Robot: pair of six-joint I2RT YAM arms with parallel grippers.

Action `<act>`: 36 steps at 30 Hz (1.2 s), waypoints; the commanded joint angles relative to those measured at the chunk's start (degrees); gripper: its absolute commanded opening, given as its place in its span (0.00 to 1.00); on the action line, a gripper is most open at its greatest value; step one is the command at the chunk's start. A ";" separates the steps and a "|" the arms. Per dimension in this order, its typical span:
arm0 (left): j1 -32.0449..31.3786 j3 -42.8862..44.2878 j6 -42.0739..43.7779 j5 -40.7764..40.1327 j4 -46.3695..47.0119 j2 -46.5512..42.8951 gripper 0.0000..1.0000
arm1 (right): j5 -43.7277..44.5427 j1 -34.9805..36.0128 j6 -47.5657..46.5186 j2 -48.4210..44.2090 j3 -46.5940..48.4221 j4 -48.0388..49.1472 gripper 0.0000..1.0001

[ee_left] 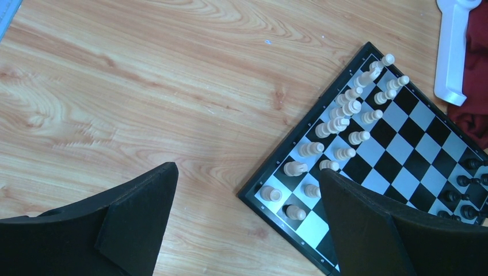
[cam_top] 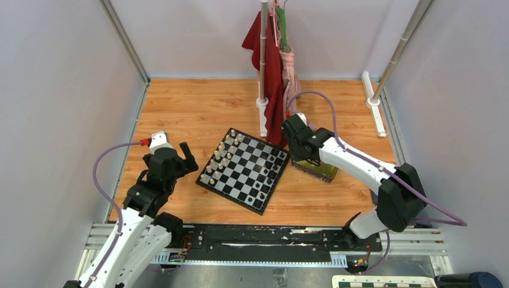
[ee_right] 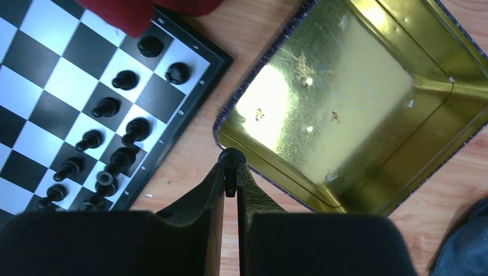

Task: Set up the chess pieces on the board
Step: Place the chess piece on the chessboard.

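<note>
Black piece point(ee_right: 232, 156), one, in right hand point(ee_right: 231, 175)

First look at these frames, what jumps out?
The board mid-table, cream-white pieces lining its left edge, black chess pieces its right. The right gripper pinches one black piece beside the gold tin tray; the left gripper hangs open left of the board.
</note>
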 commanded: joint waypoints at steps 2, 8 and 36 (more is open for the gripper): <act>-0.74 -0.42 -0.27 -0.36 0.11 -0.33 1.00 | -0.54 2.08 -1.59 4.01 4.86 -2.77 0.00; -0.76 -0.49 -0.34 -0.61 0.21 -0.75 1.00 | -1.69 3.09 -2.33 7.33 7.58 -3.16 0.00; -0.76 -0.46 -0.57 -1.27 -0.06 -0.68 1.00 | -6.98 4.31 -5.74 14.41 10.79 -1.80 0.00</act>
